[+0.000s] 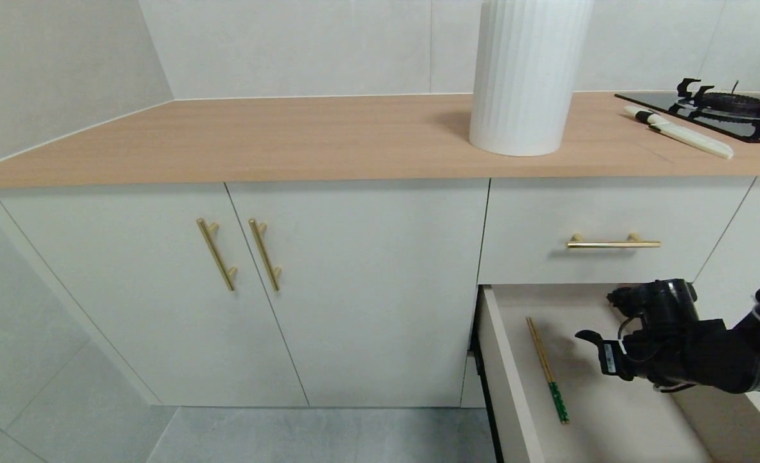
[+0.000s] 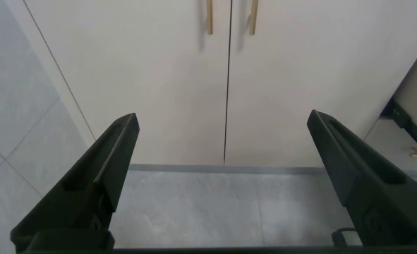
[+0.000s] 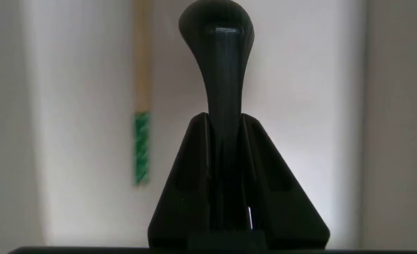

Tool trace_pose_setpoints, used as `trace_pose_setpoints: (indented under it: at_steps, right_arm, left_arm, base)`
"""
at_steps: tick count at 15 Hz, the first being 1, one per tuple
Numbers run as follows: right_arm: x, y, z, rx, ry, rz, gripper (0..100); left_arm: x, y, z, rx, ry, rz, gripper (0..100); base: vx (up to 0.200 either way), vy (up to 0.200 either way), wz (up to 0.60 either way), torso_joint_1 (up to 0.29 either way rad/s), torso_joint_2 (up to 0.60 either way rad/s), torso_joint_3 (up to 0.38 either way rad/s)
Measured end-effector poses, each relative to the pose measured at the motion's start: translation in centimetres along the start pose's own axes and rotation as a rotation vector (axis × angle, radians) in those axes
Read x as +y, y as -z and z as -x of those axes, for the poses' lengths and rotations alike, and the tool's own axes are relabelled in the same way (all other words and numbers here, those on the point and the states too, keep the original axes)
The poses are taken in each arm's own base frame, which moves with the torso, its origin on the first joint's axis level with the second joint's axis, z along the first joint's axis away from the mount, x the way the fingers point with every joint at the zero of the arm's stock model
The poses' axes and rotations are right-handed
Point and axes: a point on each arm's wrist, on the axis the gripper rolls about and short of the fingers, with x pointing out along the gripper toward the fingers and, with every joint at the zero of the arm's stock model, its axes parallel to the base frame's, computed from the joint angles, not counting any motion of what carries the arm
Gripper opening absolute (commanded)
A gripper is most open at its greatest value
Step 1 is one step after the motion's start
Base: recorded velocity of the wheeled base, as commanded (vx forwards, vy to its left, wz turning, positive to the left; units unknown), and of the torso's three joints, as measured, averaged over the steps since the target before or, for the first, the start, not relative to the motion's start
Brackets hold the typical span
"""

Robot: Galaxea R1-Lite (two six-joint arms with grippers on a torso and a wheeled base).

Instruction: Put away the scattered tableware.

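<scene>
Head, right wrist sharing open drawer (image 1: 506,368)

Left hand (image 2: 222,121) wide, right hand (image 3: 215,35) closed.

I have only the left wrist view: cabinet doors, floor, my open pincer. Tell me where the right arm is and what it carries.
Observer: The right pincer hangs over the open drawer, at the right end of the cabinets.
Operator: Report its load.
Observer: It is shut on a black handle; the rest of that utensil is hidden, so I cannot name it.
Operator: Now give me the drawer's contents.
Observer: Chopsticks with green ends lie flat on the drawer's floor, near its left wall and apart from the pincer.
</scene>
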Motion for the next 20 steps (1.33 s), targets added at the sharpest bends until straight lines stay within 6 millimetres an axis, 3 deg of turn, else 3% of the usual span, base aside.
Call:
trace_pose_setpoints:
  at_steps: [6,11,12,17,20]
  right_arm:
    - [0.2,2.7,-4.3,-0.019,0.018,0.002,0]
    - [0.2,3.6,-6.1,-0.043,0.058,0.0,0]
    - [0.1,3.7,-6.1,-0.039,0.059,0.0,100]
    - [-0.1,3.6,-5.4,-0.043,0.062,-0.002,100]
    - [-0.2,2.3,-3.3,-0.094,0.058,-0.01,100]
  left_arm:
    - [0.0,0.0,0.0,0.0,0.0,0.0,100]
    - [0.0,0.0,0.0,0.0,0.0,0.0,100]
    - [0.0,0.0,0.0,0.0,0.0,0.0,100]
    - [0.0,0.0,0.0,0.0,0.0,0.0,100]
    - [0.0,0.0,0.0,0.0,0.0,0.0,100]
  base:
    - [0.0,0.0,0.0,0.0,0.0,0.0]
    - [0.0,0.0,0.0,0.0,0.0,0.0]
    - [0.0,0.0,0.0,0.0,0.0,0.0]
    - [0.0,0.0,0.0,0.0,0.0,0.0]
    - [0.0,0.0,0.0,0.0,0.0,0.0]
